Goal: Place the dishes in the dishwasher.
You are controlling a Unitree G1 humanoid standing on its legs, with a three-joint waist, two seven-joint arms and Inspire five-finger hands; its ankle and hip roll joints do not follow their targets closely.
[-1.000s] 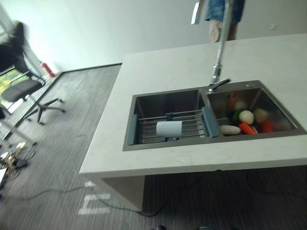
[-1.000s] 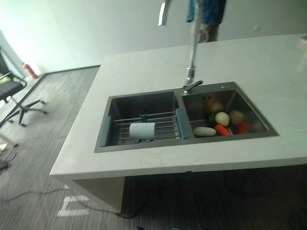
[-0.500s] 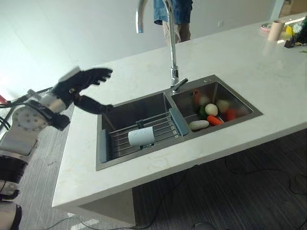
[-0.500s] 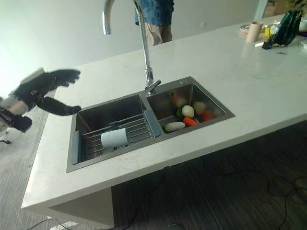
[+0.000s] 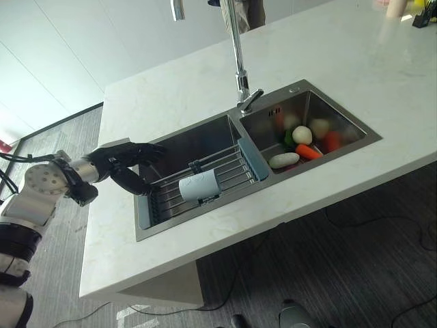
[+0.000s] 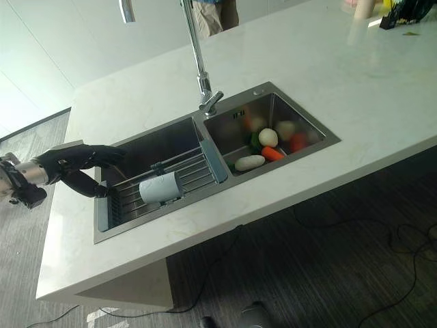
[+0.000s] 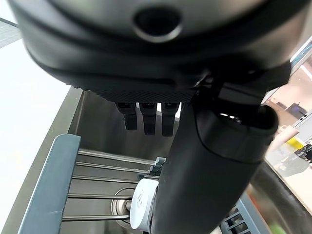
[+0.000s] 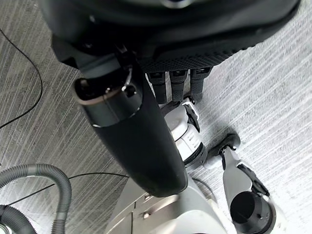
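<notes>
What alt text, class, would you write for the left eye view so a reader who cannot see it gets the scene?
The robot's open left hand reaches over the left edge of a double sink, toward a pale cup lying on its side on a wire rack in the left basin. The right basin holds vegetables; a tall faucet rises behind the sink.
</notes>
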